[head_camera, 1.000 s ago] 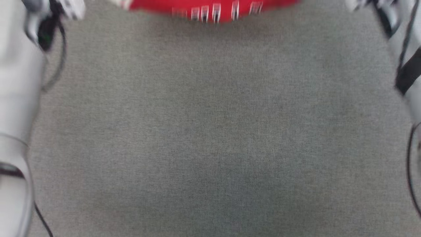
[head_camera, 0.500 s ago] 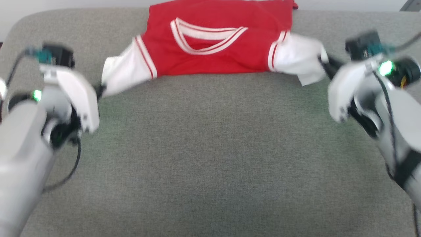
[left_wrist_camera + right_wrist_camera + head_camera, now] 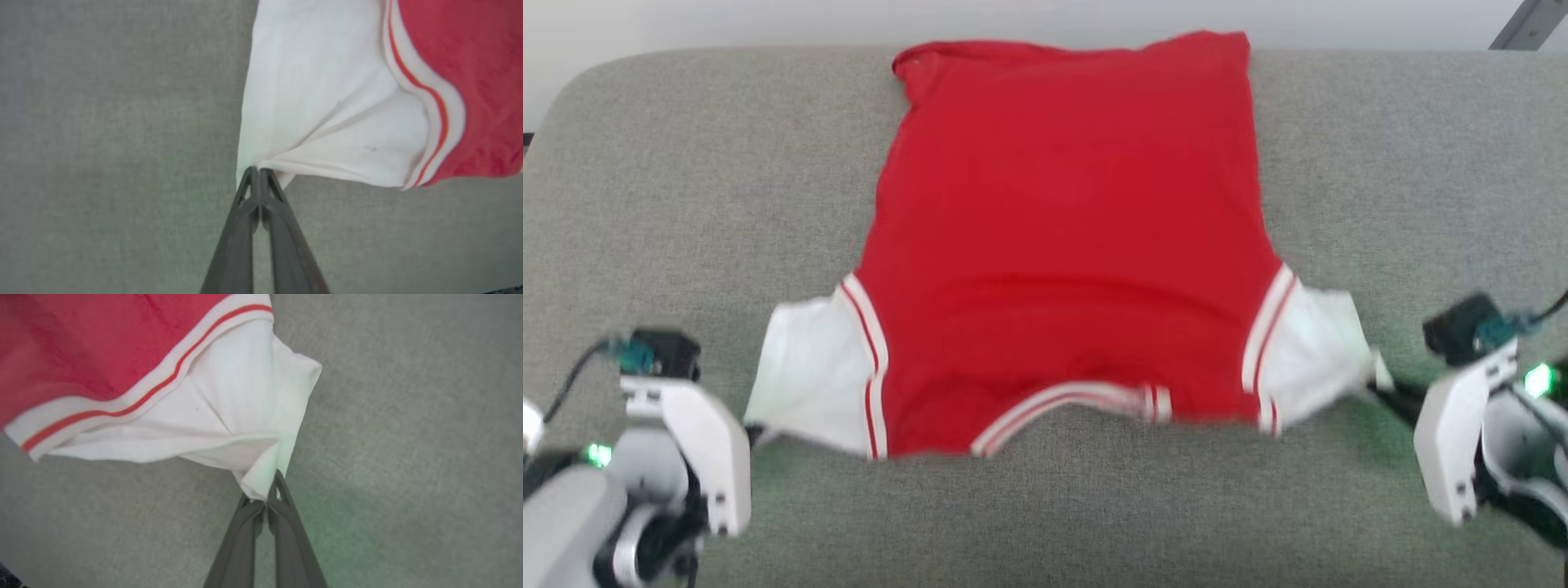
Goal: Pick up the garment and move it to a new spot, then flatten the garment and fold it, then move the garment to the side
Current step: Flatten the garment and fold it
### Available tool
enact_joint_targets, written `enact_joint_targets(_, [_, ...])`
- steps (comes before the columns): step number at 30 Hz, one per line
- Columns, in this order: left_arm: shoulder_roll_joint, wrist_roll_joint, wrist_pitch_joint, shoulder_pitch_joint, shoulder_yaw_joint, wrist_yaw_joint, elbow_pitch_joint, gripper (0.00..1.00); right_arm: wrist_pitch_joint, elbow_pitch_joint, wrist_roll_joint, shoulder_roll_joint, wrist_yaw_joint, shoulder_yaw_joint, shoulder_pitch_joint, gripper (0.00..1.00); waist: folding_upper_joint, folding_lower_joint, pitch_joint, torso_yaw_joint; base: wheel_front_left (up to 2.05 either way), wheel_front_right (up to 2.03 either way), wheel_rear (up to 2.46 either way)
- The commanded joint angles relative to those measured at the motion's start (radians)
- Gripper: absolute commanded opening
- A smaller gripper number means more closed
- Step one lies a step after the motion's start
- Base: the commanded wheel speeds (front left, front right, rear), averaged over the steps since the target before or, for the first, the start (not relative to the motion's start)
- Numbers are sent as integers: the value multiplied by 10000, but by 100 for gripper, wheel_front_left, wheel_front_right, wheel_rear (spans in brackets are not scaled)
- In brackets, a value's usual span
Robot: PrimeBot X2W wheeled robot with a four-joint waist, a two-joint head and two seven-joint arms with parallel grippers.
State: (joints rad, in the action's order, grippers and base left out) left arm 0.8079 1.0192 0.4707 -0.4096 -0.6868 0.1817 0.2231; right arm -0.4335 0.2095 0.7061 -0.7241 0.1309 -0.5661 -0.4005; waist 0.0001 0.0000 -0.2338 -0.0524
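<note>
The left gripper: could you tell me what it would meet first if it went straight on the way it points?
The left gripper, shut on the white sleeve of the garment, would push straight into that sleeve; depth beyond is unclear.

The garment (image 3: 1062, 245) is soft, matt red knit cloth; its white sleeve ends (image 3: 805, 376) are smooth jersey, edged with ribbed striped trim (image 3: 1062, 400). The surface (image 3: 1094, 523) under it is coarse grey woven fabric, matt. The left pincer (image 3: 257, 173) and right pincer (image 3: 273, 490) have dark, matt, plastic-looking fingers (image 3: 239, 245); the shells (image 3: 711, 445) behind them, at 8 and 4 o'clock in the head view, are smooth white plastic.
</note>
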Motion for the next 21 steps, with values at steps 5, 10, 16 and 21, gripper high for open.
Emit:
enact_joint_targets(5, [403, 584, 120, 1533, 58, 826, -1249, 0, -1326, -1145, 710, -532, -2, -6, 1525, 0, -1, 0, 94, 14, 0, 0, 0])
enact_joint_targets(10, [583, 1041, 178, 2662, 72, 1443, -2241, 0, -2121, -1861, 1186, -810, -2, 507, 2768, 0, -1, 0, 76, -57, 0, 0, 0])
enact_joint_targets(16, [397, 1005, -358, 2973, 193, 1629, -2759, 0, -2200, -2062, 724, -406, -6, 1581, 3434, 27, -1, 0, -66, -246, 0, 0, 0])
enact_joint_targets(21, [48, 765, -807, 2531, 275, 1456, -2841, 0, -2552, -2556, 40, 136, -22, 2776, 3416, 100, -1, 0, -264, -469, 0, 0, 0])
